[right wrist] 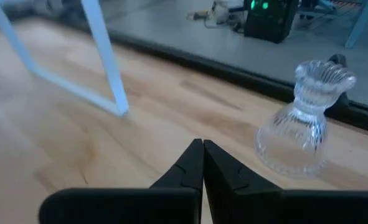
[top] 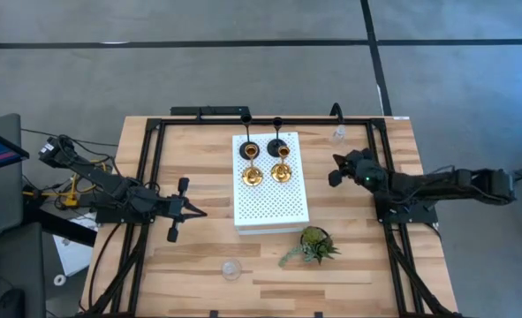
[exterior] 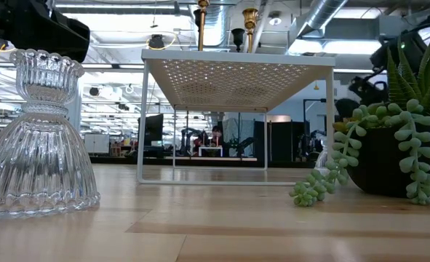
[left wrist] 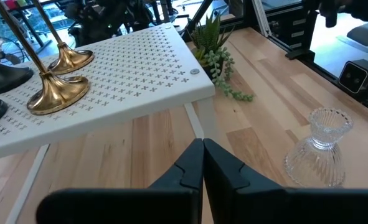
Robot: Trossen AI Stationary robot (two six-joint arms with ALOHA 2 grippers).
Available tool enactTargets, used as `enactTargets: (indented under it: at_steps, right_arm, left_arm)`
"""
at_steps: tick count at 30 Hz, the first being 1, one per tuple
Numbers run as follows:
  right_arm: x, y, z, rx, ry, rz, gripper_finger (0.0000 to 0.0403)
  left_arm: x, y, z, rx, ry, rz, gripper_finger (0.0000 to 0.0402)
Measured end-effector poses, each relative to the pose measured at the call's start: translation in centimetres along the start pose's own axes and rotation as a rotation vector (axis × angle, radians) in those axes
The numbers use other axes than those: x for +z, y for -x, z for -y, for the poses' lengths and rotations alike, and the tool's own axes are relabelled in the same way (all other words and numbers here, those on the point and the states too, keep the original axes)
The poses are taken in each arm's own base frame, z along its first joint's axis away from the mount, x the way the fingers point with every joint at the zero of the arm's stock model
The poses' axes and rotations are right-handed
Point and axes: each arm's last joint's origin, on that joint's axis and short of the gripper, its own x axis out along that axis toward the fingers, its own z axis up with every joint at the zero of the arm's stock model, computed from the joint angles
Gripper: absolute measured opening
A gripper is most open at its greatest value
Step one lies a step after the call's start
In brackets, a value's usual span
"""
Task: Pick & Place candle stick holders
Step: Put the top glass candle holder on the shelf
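Observation:
Two black candle stick holders (top: 245,141) (top: 278,141) and two gold ones (top: 252,173) (top: 281,170) stand on their round bases on the white perforated board (top: 269,208). One clear glass holder (top: 231,269) (left wrist: 320,149) stands on the table near its front edge. Another (top: 338,132) (right wrist: 308,124) stands by the far right corner. My left gripper (top: 199,212) (left wrist: 202,163) is shut and hovers left of the board. To the right of the board, my right gripper (top: 336,170) (right wrist: 202,158) is also shut, short of the far glass holder. Neither holds anything.
The board is a raised shelf on thin white legs (exterior: 140,124) with free room beneath. A small green plant in a dark pot (top: 313,246) (exterior: 389,145) stands near the board's front right corner. A black frame (top: 150,177) runs along the table's left, right and far sides.

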Motion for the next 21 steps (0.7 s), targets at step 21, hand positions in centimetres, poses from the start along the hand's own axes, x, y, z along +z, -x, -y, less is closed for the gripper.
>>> enactTargets:
  at_steps: [21]
  right_arm:
    - [1.4,-0.8,2.4,-0.18,-0.338,0.029,0.005]
  left_arm:
    - [0.0,0.0,0.0,0.0,0.0,0.0,0.001]
